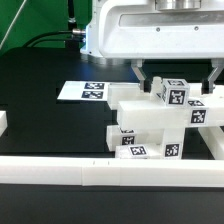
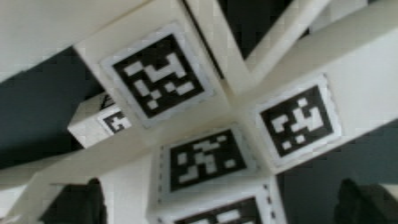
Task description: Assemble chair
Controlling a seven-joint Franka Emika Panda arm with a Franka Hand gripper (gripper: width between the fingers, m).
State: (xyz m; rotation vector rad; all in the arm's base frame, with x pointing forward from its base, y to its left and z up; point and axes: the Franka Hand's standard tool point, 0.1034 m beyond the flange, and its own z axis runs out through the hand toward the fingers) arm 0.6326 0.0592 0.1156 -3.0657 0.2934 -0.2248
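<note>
A black surface [image 1: 40,110] ringed by plain white border rails [image 1: 60,170] carries a half-built toy chair as a white Franka arm [image 1: 150,30] hangs over it from above. The chair [image 1: 150,125], a stack of chunky white blocks and posts, sits toward the exterior view's right, just behind the front rail. That spot probably braces the parts so they do not slide when pressed together, though whether stack and rail touch cannot be made out. Well apart, toward the exterior view's left, the marker board [image 1: 85,90] lies flat on the surface.

The hand [image 1: 178,78] hovers over the top of the stack with its two dark fingers spread wide, one to each side of the uppermost block, and grips nothing. The spread looks meant to straddle that block.

From the wrist view the chair's crossing white pieces [image 2: 267,60] fill the picture beyond the dark fingertips [image 2: 71,203]. The small black-and-white tags [image 1: 173,97] face the cameras, presumably so each part can be tracked.
</note>
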